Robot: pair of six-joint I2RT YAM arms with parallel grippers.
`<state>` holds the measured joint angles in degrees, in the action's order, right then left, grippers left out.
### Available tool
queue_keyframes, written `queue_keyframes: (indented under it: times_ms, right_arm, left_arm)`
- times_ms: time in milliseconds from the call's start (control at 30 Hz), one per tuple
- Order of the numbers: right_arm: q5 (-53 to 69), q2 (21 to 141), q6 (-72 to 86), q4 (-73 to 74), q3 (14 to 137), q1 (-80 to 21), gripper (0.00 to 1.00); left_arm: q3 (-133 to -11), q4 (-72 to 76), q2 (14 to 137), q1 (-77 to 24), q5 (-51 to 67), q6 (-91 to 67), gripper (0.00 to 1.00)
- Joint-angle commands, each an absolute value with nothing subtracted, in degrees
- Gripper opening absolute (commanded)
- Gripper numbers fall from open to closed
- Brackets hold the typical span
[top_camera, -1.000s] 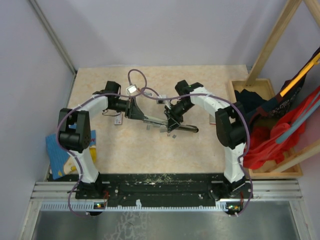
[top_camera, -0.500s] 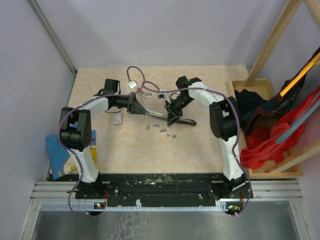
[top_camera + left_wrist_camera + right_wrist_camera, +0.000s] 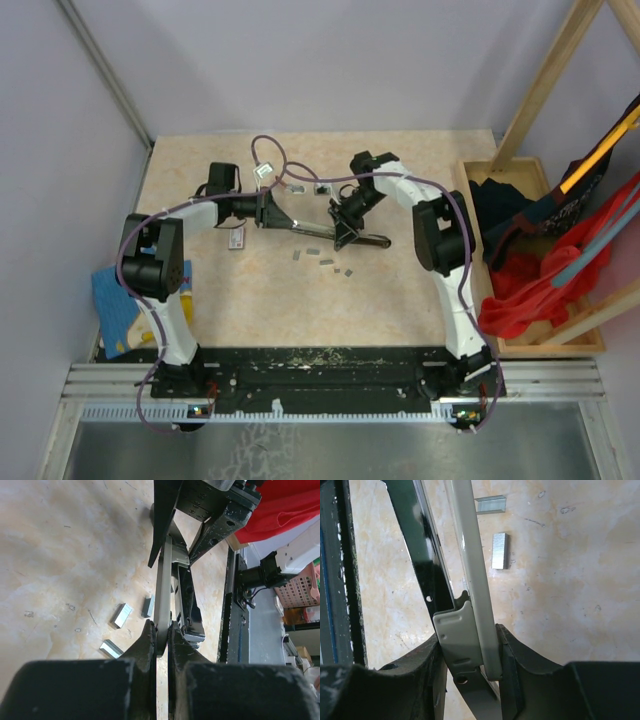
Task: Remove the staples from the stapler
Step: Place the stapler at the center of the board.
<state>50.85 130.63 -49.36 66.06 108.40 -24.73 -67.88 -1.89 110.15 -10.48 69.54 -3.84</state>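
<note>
Stapler (image 3: 308, 229): slim, with a black top arm and a silvery-grey base. It lies across the upper middle of the top view, low over the tabletop (image 3: 400, 300), and is swung open so its two long parts stand apart. Left hand (image 3: 268, 212): pressed together on the thin grey rail at the stapler's left end. The left wrist view shows the fingertips nipping that rail edge-on, probably to anchor the tool so it cannot slide or twist. Right hand (image 3: 345, 231): partly closed, pinching the pale rail together with a small grey block seated on it. The black arm runs between the fingers too, under the grey block, in the right wrist view. This hold looks chosen to keep the channel spread and exposed so the contents can drop out. Staples (image 3: 327, 261): several short grey strips scattered loose on the tabletop just below the stapler in the top view, none touching either hand. They lie where they would land if shed from the open channel. Whether any strip remains inside cannot be told, so the unloading is judged well along but not confirmed complete. Tag (image 3: 236, 238): small, white and red, lower left of the left hand, apart from the strips and not involved.
</note>
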Motion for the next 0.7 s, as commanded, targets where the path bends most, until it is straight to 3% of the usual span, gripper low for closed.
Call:
queue_keyframes:
  times_ms: [0, 667]
  right_arm:
    - [52.5, 130.7, -48.3, 59.2, 113.7, -25.4, 0.27]
    - [48.7, 127.3, -43.9, 51.5, 110.2, -25.4, 0.39]
  left_arm:
    - [-67.1, -0.7, 110.0, -11.6, 68.2, -14.4, 0.00]
    - [-64.3, 5.5, 110.3, -11.3, 68.3, -19.7, 0.00]
